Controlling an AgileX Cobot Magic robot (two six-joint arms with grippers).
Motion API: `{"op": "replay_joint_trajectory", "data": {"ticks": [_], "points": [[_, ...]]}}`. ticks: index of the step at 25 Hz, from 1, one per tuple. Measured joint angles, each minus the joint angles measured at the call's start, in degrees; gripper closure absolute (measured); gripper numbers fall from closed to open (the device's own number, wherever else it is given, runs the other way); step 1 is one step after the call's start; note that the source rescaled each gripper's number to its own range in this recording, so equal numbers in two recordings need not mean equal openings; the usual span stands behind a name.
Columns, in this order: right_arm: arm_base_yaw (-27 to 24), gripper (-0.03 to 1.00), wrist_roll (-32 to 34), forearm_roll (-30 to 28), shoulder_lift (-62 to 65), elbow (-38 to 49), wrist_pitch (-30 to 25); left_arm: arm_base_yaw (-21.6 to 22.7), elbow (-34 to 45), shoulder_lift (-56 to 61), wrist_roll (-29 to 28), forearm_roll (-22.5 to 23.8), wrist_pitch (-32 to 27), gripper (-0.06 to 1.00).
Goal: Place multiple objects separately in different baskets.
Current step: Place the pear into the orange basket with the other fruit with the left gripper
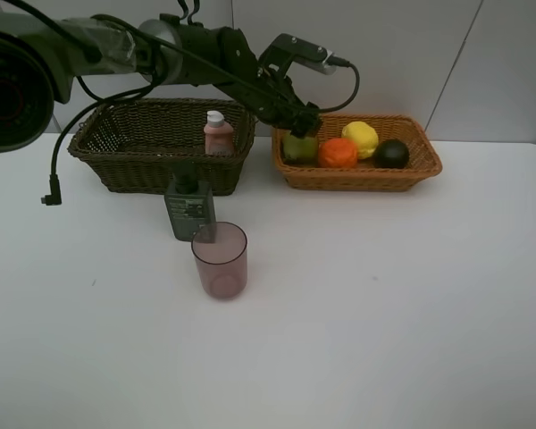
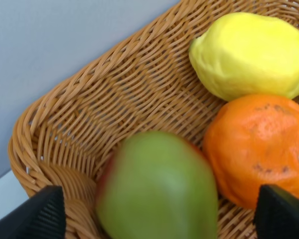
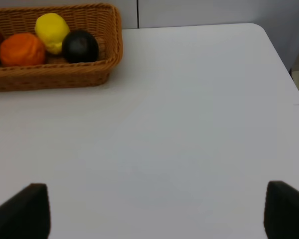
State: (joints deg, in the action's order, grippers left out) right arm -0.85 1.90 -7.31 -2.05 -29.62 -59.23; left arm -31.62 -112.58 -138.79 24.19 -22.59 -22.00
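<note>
Plain white tabletop (image 1: 384, 304) all round, pale grey panelled wall (image 1: 411, 54) behind. Two rectangular wicker baskets: one dark brown-green basket (image 1: 152, 170), one light orange-tan basket (image 1: 357, 181). Left gripper (image 1: 302, 123) over the tan one, jaws flung wide, released. Right between them, untouched: one green pear (image 1: 298, 146). Just beside the jaws: one orange (image 1: 338, 153), one yellow lemon (image 1: 361, 138), one dark green round fruit (image 1: 391, 154). Well away from those jaws: one small pink white-capped bottle (image 1: 218, 134) in the dark basket, one dark green pump bottle (image 1: 189, 210) and one translucent pink cup (image 1: 221, 261) on the table. Right gripper (image 3: 154, 214) agape too, only bare table between its jaws.

No text is legible. The dark green pump bottle (image 1: 189, 213) carries a pale printed label; its characters are too small to read.
</note>
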Motion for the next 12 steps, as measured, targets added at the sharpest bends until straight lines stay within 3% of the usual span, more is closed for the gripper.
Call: {"op": "replay_joint_trajectory", "data": {"ticks": [5, 12], "points": [[0.0, 0.09, 0.0, 0.0, 0.0, 0.0, 0.0, 0.0, 0.0, 0.68, -0.13, -0.26, -2.12, -0.06], [0.0, 0.09, 0.0, 0.0, 0.0, 0.0, 0.0, 0.0, 0.0, 8.19, -1.52, 0.21, -12.11, -0.06]]}}
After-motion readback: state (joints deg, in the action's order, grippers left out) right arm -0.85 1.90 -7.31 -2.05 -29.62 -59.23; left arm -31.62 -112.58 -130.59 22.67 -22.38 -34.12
